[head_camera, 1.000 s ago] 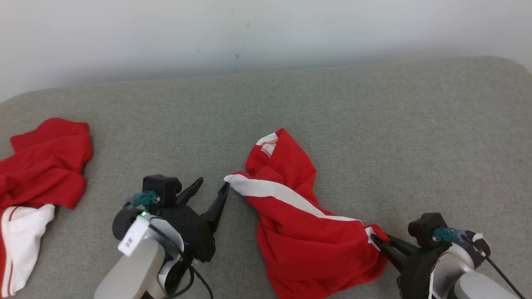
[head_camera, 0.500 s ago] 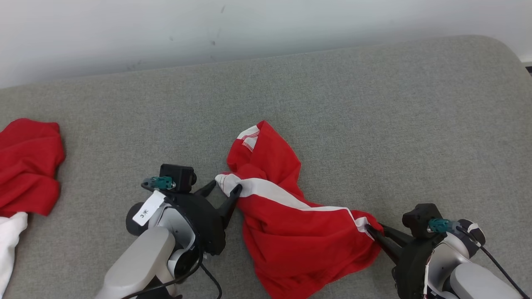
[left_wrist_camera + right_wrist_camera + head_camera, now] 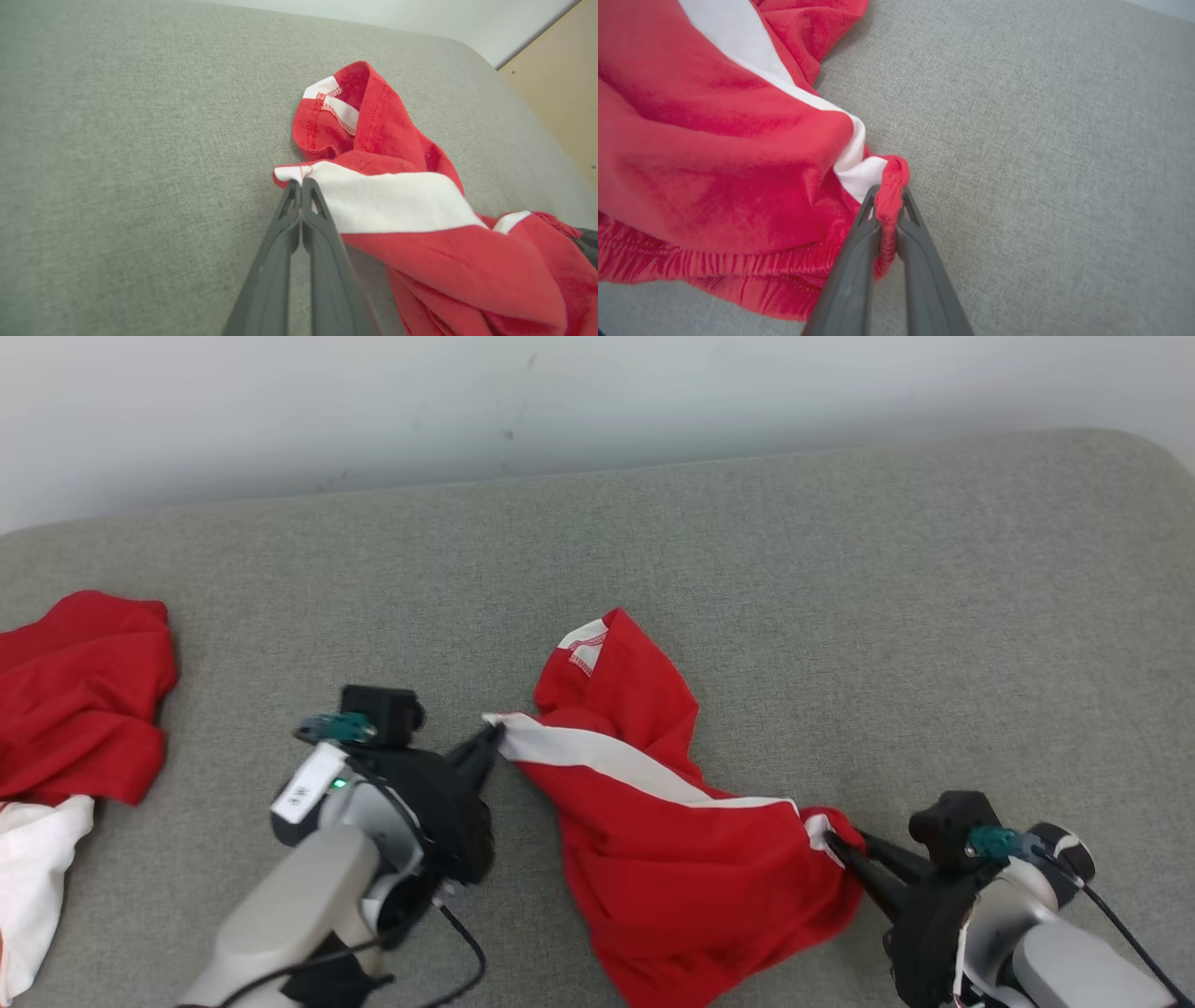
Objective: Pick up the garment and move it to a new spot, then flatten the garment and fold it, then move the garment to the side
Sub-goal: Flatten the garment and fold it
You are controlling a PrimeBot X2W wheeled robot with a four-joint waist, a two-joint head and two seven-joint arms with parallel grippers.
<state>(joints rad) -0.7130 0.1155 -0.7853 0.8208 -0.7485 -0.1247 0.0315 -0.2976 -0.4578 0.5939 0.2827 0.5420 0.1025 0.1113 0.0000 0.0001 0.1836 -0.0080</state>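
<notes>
Head view: red shorts (image 3: 672, 859) with a white side stripe lie crumpled on a grey cushion (image 3: 840, 616). A white tag (image 3: 308, 787) on the wrist left of the shorts has print too small to read. A second red-and-white garment (image 3: 75, 709) lies far left of them.

Left wrist view: the left gripper (image 3: 300, 184) is pinched together on the shorts' (image 3: 420, 261) white-striped corner, and a wooden panel (image 3: 551, 79) stands beyond them.

Right wrist view: the right gripper (image 3: 887, 191) is clamped on the shorts' (image 3: 714, 140) gathered red waistband.
</notes>
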